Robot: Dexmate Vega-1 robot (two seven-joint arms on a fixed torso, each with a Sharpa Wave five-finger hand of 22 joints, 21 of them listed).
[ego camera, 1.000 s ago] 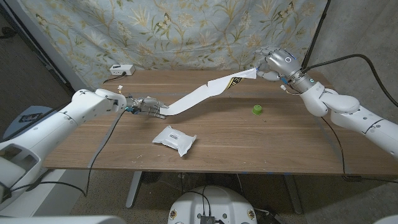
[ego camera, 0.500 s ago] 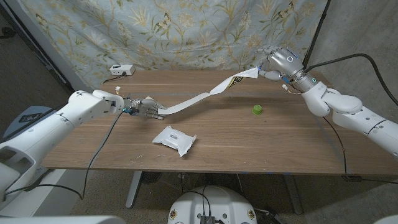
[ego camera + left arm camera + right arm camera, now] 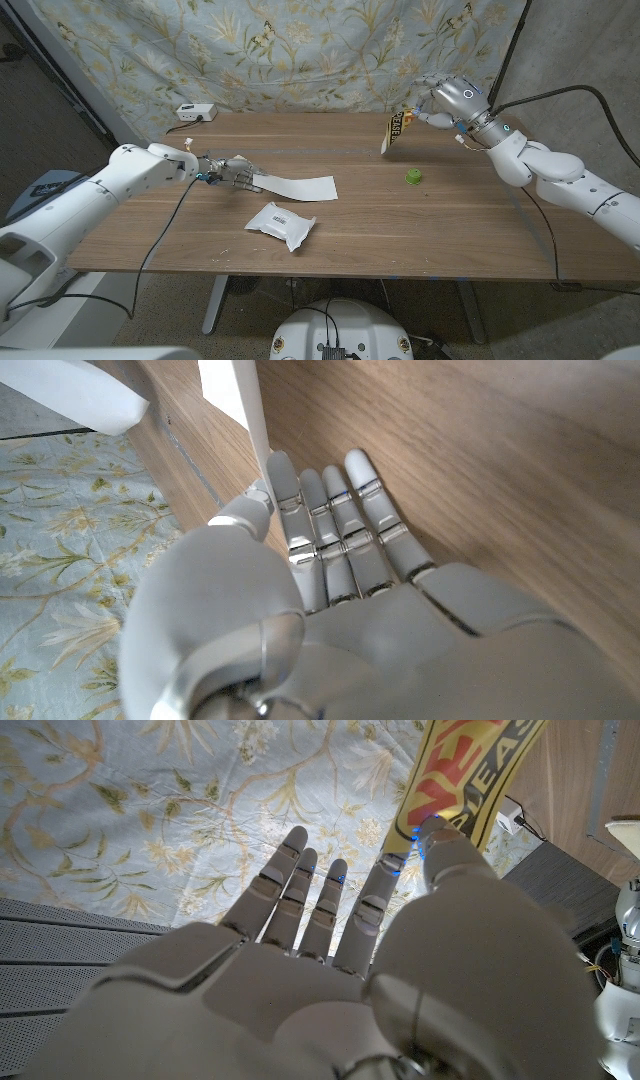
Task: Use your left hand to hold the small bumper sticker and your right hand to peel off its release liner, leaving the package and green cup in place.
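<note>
- On the table's left side, my left hand (image 3: 233,171) pinches one end of the white release liner (image 3: 295,186), which sticks out above the wood, stretched toward the middle.
- Up over the far right of the table, my right hand (image 3: 447,101) holds the small bumper sticker (image 3: 395,130) by its top; it hangs free, yellow with red lettering in the right wrist view.
- Near the front, the white package (image 3: 280,224) lies just below the liner.
- Right of centre, the green cup (image 3: 412,177) stands beneath the sticker.
</note>
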